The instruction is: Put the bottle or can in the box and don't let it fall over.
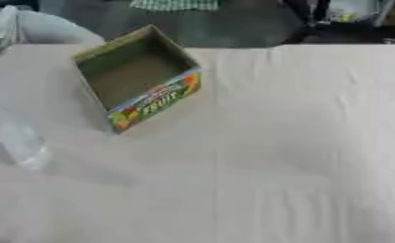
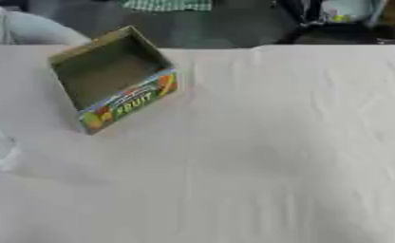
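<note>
Bottle (image 1: 18, 142) stands apart from box (image 1: 134, 76).

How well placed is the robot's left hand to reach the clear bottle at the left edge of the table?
Probably yes, though no hand is in view. The clear bottle stands on the left side of the table, with bare cloth around it and the box farther back, apart from it.

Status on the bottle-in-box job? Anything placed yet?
Nothing placed: the box sits open and empty on the table. A clear bottle-like shape stands outside it near the table's left edge. No robot hand is in view, so pickup and upright placement remain.
</note>
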Controlling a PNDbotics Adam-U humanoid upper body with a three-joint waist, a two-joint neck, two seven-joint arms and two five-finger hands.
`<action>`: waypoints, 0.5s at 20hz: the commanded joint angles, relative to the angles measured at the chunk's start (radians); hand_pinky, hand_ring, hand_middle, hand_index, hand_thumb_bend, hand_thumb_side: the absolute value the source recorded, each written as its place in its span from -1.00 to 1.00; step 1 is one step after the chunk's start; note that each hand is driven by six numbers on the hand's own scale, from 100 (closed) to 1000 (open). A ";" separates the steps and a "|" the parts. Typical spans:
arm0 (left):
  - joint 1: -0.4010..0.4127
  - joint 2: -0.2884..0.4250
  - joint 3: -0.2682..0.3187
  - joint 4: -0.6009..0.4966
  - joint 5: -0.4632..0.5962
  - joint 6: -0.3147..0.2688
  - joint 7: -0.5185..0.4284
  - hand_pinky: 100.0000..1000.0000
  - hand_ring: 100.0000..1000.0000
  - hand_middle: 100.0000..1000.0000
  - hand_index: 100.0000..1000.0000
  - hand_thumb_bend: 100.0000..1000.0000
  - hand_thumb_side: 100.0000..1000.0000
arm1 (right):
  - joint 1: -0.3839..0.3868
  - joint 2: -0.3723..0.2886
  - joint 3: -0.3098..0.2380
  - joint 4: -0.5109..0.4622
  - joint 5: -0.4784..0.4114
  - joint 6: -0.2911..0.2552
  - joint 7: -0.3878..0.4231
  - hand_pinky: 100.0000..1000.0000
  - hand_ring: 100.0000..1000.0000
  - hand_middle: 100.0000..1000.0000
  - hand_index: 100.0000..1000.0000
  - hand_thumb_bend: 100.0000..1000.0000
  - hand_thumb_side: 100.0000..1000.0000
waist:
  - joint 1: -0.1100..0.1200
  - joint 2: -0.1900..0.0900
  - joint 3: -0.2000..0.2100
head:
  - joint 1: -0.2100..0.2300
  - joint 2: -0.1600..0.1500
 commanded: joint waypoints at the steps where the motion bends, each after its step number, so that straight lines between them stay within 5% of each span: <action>1: -0.002 0.012 0.012 -0.019 0.000 -0.006 -0.001 0.57 0.66 0.58 0.50 0.66 0.25 | -0.008 -0.021 -0.010 -0.025 -0.001 0.001 -0.002 0.70 0.92 1.00 1.00 -1.00 0.32 | -0.001 -0.015 -0.001 | 0.000 -0.015; 10: 0.000 0.010 0.012 -0.019 0.001 -0.007 0.000 0.44 0.66 0.58 0.50 0.66 0.25 | -0.008 -0.020 -0.010 -0.025 -0.001 0.002 -0.002 0.70 0.92 1.00 1.00 -1.00 0.32 | -0.001 -0.016 -0.001 | -0.007 -0.020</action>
